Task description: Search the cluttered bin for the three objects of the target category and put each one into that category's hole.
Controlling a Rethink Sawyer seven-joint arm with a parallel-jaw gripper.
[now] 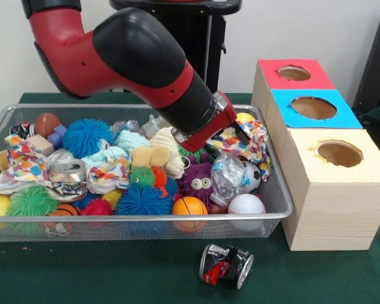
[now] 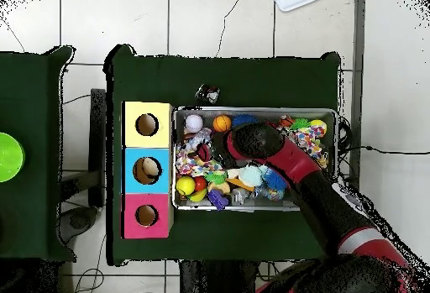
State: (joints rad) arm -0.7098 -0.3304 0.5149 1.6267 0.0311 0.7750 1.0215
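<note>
The silver wire mesh bin is packed with toys. One wrinkly see-through bottle lies at its right end, between a purple furry toy and a soccer ball. More clear crinkled plastic shows at the back middle; I cannot tell whether it is a bottle. My gripper reaches down into the clutter just behind the bottle, its dark fingers showing below the red wrist. The red-topped hole is the farthest from the camera of three boxes to the right of the bin. In the overhead view the arm covers the bin's middle; the red hole is lowest.
A blue-topped hole and a yellow-topped hole stand in front of the red one. A crushed can lies on the green table in front of the bin. A silver can, polka-dot wads and spiky balls fill the bin.
</note>
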